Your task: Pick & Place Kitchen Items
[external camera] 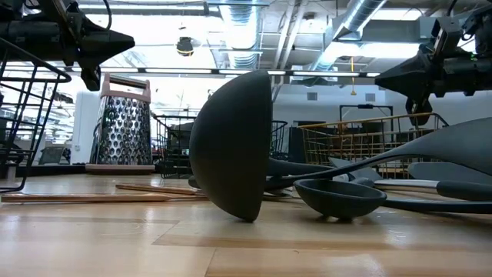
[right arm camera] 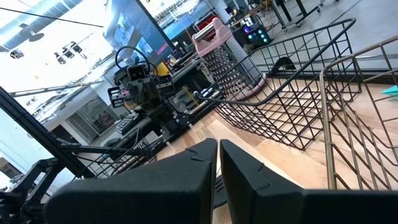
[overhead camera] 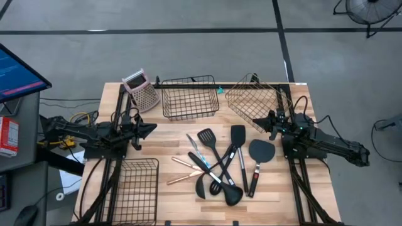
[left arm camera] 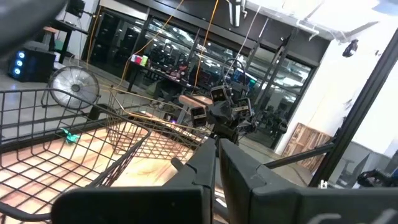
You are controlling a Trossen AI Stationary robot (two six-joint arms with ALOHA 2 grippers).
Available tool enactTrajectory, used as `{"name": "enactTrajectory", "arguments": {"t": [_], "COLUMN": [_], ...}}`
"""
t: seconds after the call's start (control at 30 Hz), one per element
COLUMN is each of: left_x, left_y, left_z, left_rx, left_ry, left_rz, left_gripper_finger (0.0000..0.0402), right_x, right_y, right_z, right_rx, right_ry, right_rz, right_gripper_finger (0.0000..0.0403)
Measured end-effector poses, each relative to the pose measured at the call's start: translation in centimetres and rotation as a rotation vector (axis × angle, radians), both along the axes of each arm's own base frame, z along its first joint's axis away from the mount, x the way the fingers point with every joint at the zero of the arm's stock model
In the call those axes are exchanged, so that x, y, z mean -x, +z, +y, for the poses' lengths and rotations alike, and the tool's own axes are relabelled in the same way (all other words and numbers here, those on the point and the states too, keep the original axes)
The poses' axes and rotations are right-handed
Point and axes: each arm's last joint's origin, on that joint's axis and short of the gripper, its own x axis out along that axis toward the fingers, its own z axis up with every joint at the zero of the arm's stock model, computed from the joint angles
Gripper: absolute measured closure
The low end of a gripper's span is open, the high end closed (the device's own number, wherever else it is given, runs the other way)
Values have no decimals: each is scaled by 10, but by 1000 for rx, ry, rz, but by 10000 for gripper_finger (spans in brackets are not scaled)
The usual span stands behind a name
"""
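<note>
Nothing has been picked yet: the utensils (overhead camera: 221,166) lie in a loose, overlapping heap on the table (overhead camera: 169,150), at the middle of it and reaching toward its front edge, black spatulas, turners and ladles crossed over one another, with two slim copper pieces (overhead camera: 182,171) at the heap's left side. The left gripper (overhead camera: 149,129) hangs above the table near the left edge, its jaws pressed together and holding nothing; the right gripper (overhead camera: 257,122) hangs near the right edge, also closed and empty, both pointing inward at each other. A black wire basket (overhead camera: 190,97) stands at the middle of the back edge, a copper wire basket (overhead camera: 254,100) tilts at the back right corner, another black basket (overhead camera: 135,188) sits at the front left corner, and a grater (overhead camera: 141,91) stands at the back left. The step in hand looks like the first reach. To do it well, the nearer arm should open its jaws wide before descending and choose a piece on the outside of the heap, such as the broad spatula (overhead camera: 259,157) on the right, whose handle lies mostly free. Gripping across the handle near its middle should keep it from swinging, and lifting straight up should avoid dragging the crossed neighbours.
</note>
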Motion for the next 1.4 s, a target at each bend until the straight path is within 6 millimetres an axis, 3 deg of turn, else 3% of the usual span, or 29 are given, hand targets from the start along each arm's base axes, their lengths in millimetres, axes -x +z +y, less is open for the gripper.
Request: {"name": "enactTrajectory", "arguments": {"t": [0.33, 0.53, 1.03, 1.23, 1.4], "left_x": [3, 4, 4, 4, 4], "left_y": [12, 14, 14, 15, 15], "left_z": [0, 1, 1, 1, 1], "left_rx": [66, 98, 93, 95, 97], "left_ry": [-18, -25, -24, -23, -17], "left_rz": [-142, -175, -175, -180, -183], "left_gripper_finger": [394, 394, 394, 394, 394], "right_x": [0, -1, 0, 2, 13], "right_y": [0, 1, 0, 14, 58], "right_z": [0, 2, 1, -1, -1], "right_rx": [-1, -380, -470, -263, -84], "right_ry": [-7, 37, 17, -19, -80], "right_rz": [-3, -103, -116, -154, -253], "right_gripper_finger": [381, 381, 381, 381, 384]}}
